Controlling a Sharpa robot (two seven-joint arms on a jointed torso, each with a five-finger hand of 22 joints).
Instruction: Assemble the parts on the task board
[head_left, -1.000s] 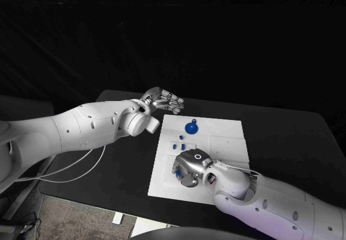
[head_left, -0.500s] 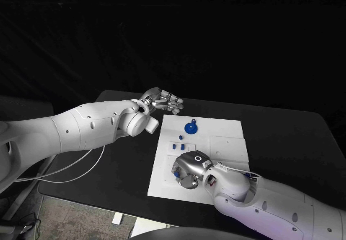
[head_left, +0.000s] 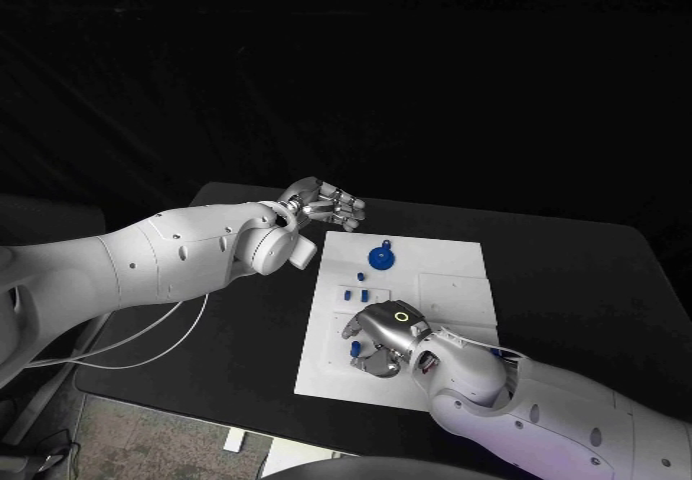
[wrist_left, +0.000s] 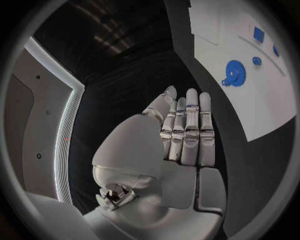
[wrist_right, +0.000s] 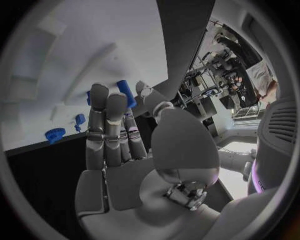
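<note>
The left robot hand (head_left: 326, 204) hovers over the black desk (head_left: 577, 280) just off the far left corner of the white board (head_left: 447, 290), fingers extended and close together, grasping nothing. A blue gear (head_left: 381, 257) lies on the board's far part. Nearer, the right robot hand (head_left: 381, 338) hovers over the board, slightly open near a small blue peg (wrist_right: 125, 93).

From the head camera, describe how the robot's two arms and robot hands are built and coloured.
Both arms are smooth, glossy white shells with small dark fastener dots. The left arm has a round white wrist joint and thin pale cables trailing beneath it. Each ends in a silver, metallic robot hand with jointed fingers: the left robot hand, and the right robot hand, whose back carries a small ring mark.
</note>
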